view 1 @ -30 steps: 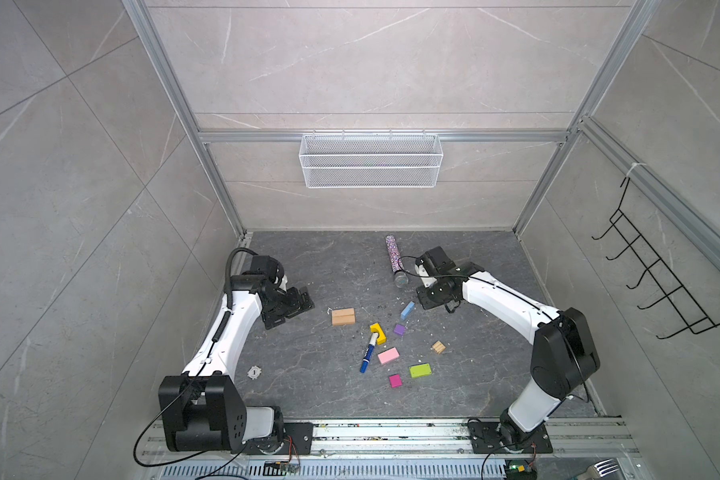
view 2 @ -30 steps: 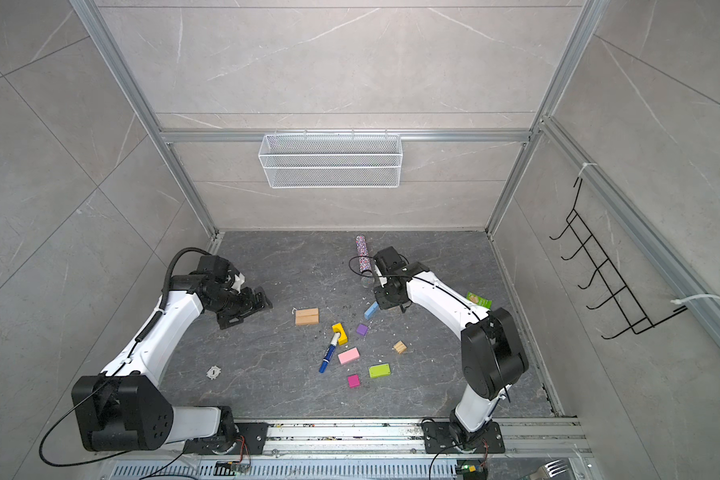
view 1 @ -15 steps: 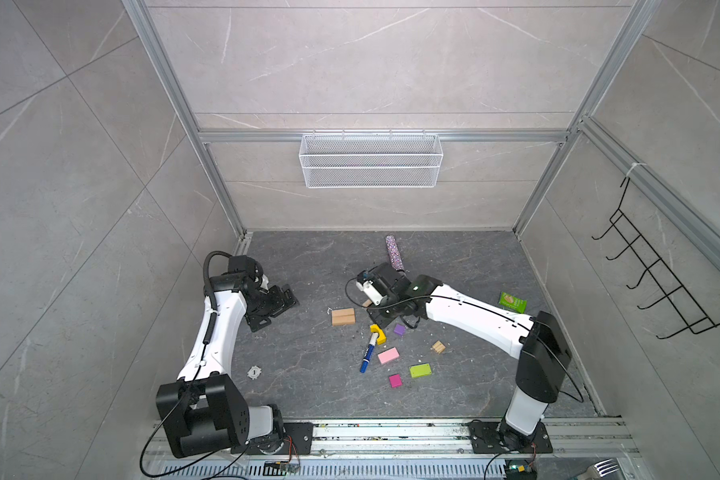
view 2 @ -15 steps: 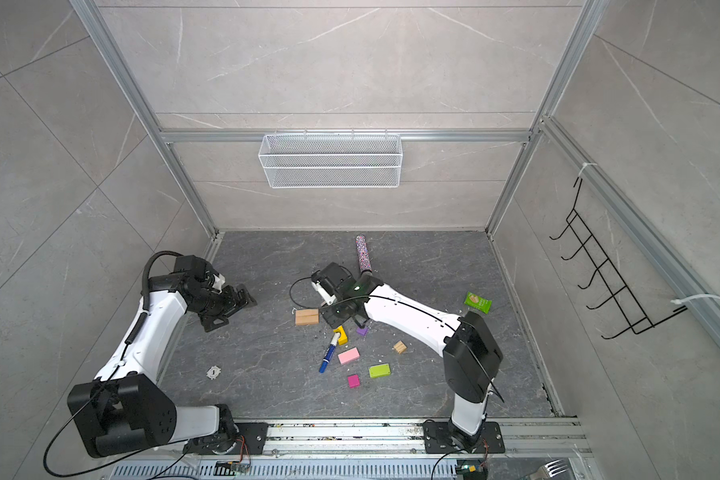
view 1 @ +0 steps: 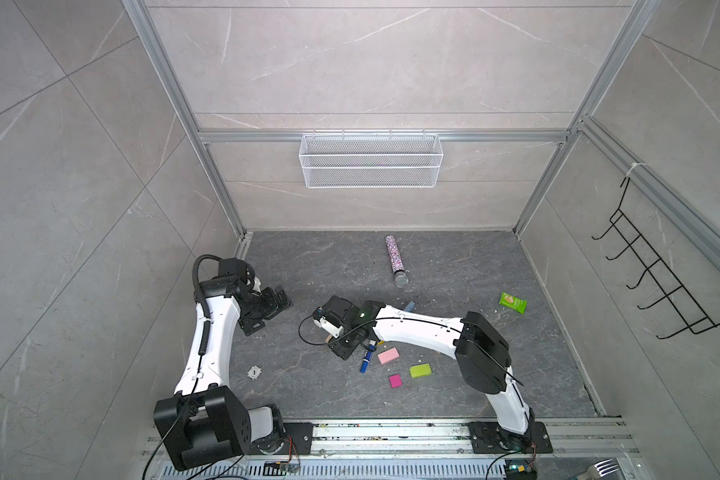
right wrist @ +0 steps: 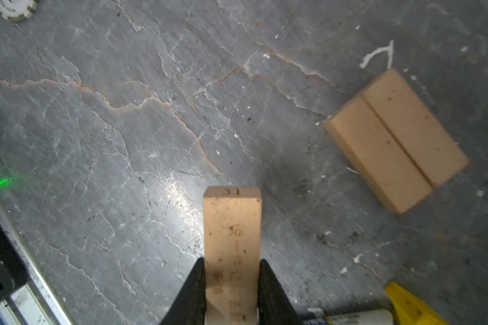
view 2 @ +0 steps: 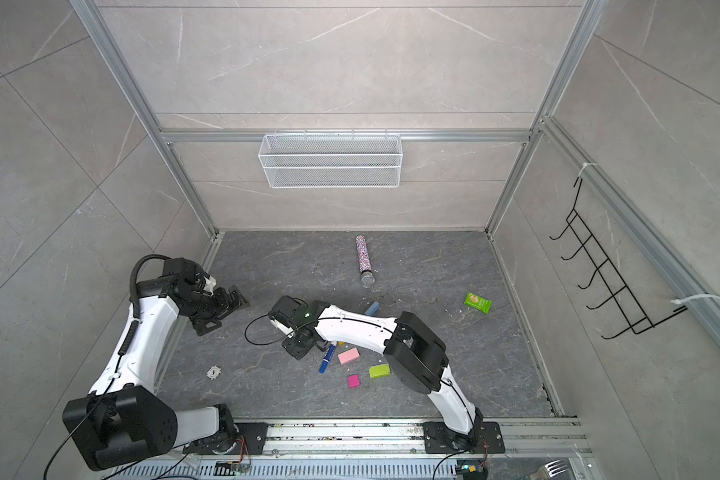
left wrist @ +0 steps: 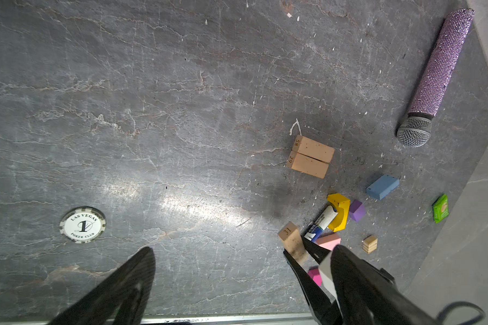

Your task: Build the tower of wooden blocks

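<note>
Pinching a tan bar by its end, the right gripper has the paired bars ahead, off to one side, lying askew to it.

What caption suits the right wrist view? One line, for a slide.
Right gripper clamps a plain tan wooden bar stamped 31, near two matching tan bars laid side by side.

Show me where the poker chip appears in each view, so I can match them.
In a top view: the poker chip lies alone, left of the blue marker pen.
In a top view: same spot, left of the pen.
Left wrist view: whole chip, lettering readable, far from the pen.
Right wrist view: only part, cut by the picture's edge.
Shared landmark: the pen, visible in all four.
</note>
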`<state>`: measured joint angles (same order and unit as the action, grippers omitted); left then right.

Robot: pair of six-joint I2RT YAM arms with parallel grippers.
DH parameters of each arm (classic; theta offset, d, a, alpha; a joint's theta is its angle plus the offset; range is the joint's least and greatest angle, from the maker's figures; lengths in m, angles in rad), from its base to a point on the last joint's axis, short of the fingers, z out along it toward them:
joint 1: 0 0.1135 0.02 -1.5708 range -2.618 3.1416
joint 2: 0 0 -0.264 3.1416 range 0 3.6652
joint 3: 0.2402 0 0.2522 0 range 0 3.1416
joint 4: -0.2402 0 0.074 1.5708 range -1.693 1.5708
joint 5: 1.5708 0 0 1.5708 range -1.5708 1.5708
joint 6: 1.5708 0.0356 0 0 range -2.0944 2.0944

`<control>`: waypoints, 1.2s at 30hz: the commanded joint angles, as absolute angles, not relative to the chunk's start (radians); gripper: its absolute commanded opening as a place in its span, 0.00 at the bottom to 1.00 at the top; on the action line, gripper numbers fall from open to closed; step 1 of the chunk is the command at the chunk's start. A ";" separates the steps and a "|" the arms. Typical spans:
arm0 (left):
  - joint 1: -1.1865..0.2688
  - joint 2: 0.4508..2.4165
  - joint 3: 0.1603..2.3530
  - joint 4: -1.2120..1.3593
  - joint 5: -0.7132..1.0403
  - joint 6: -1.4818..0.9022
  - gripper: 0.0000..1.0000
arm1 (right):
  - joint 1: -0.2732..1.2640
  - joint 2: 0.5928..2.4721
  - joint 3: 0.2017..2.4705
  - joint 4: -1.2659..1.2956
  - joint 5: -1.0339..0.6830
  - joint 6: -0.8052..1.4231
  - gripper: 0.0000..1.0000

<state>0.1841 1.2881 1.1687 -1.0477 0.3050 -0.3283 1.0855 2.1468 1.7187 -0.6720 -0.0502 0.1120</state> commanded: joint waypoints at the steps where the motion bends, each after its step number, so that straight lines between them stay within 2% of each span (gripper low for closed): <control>1: 0.191 1.266 1.170 -1.071 0.295 -0.307 0.99 | 1.085 2.178 1.737 -0.645 -0.069 0.150 0.00; 13: 0.192 1.301 1.177 -1.074 0.292 -0.302 0.99 | 1.090 2.251 1.741 -0.644 -0.058 0.168 0.00; 18: 0.190 1.314 1.170 -1.074 0.299 -0.291 0.99 | 1.090 2.261 1.741 -0.650 -0.056 0.172 0.07; 29: 0.160 1.330 1.186 -1.067 0.331 -0.286 0.99 | 1.085 2.102 1.668 -0.618 -0.030 0.205 0.52; 36: 0.025 1.335 1.213 -1.043 0.303 -0.306 1.00 | 1.071 1.933 1.591 -0.657 -0.003 0.256 0.74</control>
<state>0.0700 1.3285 1.1698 -1.0462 0.2962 -0.3054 1.0821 2.0197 1.6264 -0.6273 -0.0299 0.2199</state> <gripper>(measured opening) 0.995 0.726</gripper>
